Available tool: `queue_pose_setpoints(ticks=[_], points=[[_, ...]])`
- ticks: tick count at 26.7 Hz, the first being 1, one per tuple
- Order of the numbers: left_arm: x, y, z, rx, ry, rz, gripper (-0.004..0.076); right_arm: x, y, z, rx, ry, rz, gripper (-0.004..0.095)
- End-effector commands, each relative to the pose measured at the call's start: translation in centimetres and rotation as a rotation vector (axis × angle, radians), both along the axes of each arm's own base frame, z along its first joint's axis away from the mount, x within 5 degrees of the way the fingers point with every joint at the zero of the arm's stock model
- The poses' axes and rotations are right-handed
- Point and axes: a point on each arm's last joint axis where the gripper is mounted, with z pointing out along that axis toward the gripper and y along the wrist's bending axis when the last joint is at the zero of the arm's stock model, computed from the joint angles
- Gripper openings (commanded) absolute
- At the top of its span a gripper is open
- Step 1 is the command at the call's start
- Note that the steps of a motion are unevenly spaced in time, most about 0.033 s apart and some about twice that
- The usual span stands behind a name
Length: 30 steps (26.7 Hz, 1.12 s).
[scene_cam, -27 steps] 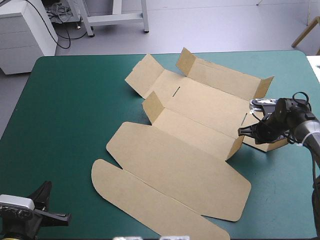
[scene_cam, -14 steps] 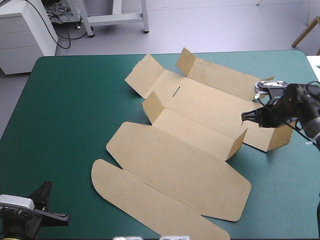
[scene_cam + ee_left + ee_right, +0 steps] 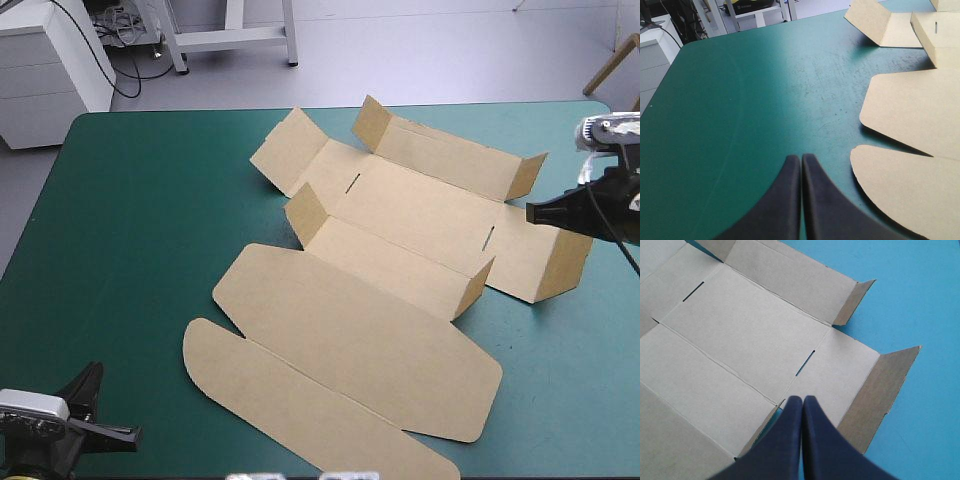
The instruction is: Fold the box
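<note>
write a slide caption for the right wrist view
The right gripper, shut, over the brown box end panel, its outer flap raised, on the teal-green cover.

The box (image 3: 360, 330) is plain brown board: a matt, paper-like sheet with smooth, unprinted faces and sharp scored creases. Its raised flaps show the same dull brown finish. The desk (image 3: 130, 250) carries a teal-green cover (image 3: 740, 100), a smooth flat sheet with a soft sheen where light falls, marked by faint scuffs and fine pale scratches. The black fingers (image 3: 785, 205) of the left gripper (image 3: 801, 158) and of the right gripper (image 3: 801, 399) look smooth and matt, like moulded plastic or rubber, with no visible texture.
</note>
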Motion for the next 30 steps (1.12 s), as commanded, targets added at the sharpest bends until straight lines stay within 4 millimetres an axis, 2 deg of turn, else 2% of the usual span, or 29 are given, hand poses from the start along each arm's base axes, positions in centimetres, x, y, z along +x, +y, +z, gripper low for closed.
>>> queue_pose_setpoints(ticks=[1, 5, 8, 11, 15, 17, 18, 21, 24, 26, 27, 30], points=[[-0.3, 0.0, 1.4, -0.017, -0.11, -0.009, -0.001, -1.8, -0.1, 1.8, 0.004, -0.088, -0.007, -0.0019], [-0.3, 0.0, 1.4, -0.017, -0.11, -0.009, -0.001, -2.1, 0.0, 1.4, 0.003, -0.041, -0.003, 0.0016], [-0.3, 0.0, 1.4, -0.017, -0.11, -0.009, -0.001, -1.9, 0.0, 0.9, -0.003, -0.009, 0.007, 0.0131], [-0.3, 0.0, 1.4, -0.017, -0.11, -0.009, -0.001, -1.9, 0.0, 0.8, 0.003, -0.006, 0.011, 0.0374], [-0.3, 0.0, 1.4, -0.017, -0.11, -0.009, -0.001, -1.9, 0.1, 0.8, 0.021, -0.005, 0.003, 0.0806], [-0.3, 0.0, 1.4, -0.017, -0.11, -0.009, -0.001, -1.9, 0.2, 0.8, 0.035, -0.005, 0.003, 0.0914], [-0.3, 0.0, 1.4, -0.017, -0.11, -0.009, -0.001, -1.9, 0.3, 0.8, 0.047, -0.005, 0.004, 0.0938], [-0.3, 0.0, 1.4, -0.017, -0.11, -0.009, -0.001, -1.9, 0.6, 0.7, 0.081, 0.002, 0.018, 0.0923], [-0.3, 0.0, 1.4, -0.017, -0.11, -0.009, -0.001, -1.6, 0.9, -0.5, 0.154, 0.05, 0.013, 0.0922], [-0.3, 0.0, 1.4, -0.017, -0.11, -0.009, -0.001, -0.9, 1.1, -2.3, 0.207, 0.101, -0.008, 0.0922], [-0.3, 0.0, 1.4, -0.017, -0.11, -0.009, -0.001, -0.2, 1.2, -4.0, 0.249, 0.15, -0.029, 0.0922], [-0.3, 0.0, 1.4, -0.017, -0.11, -0.009, -0.001, 1.7, 1.6, -7.4, 0.319, 0.245, -0.039, 0.0922]])
